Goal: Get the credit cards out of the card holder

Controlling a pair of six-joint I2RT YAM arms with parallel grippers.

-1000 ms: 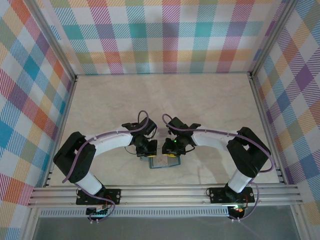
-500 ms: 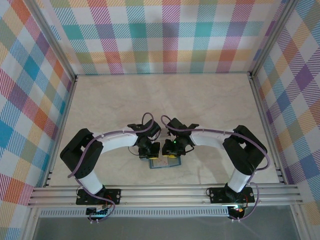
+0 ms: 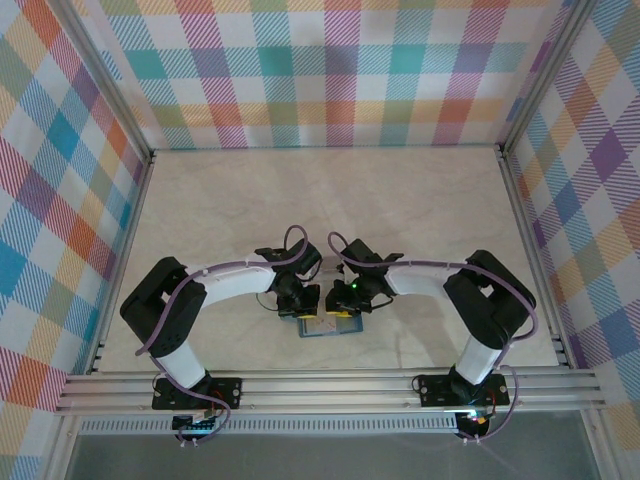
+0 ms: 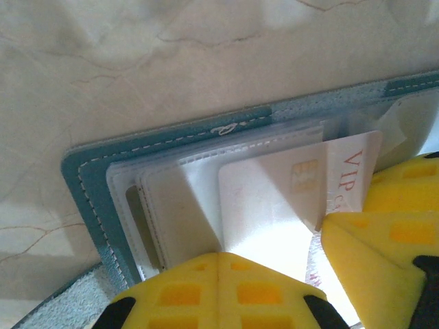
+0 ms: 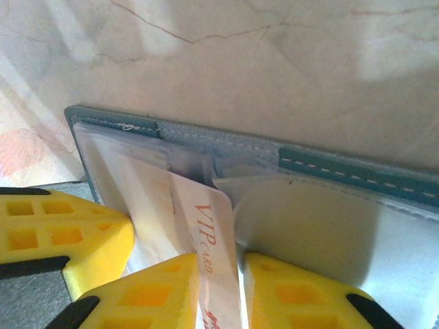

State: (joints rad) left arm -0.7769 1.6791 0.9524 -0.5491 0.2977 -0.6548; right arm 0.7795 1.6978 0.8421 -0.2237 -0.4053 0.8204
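Two claws on the card holder (image 4: pixel 89 178) at the counter's (image 3: pixel 400 200) near edge: left claw (image 4: pixel 218 274) closed tight, pinning it flat; right claw (image 5: pixel 223 288) closing on the VIP card (image 5: pixel 206 233), likely to draw it out.

Counter (image 3: pixel 420 200): flat, pale beige surface with a marble pattern and thin brown veins. One item lies directly on it, the card holder (image 3: pixel 325 327). It is opened flat near the front edge at mid-width. Its teal, white-stitched border rests flush on the counter.
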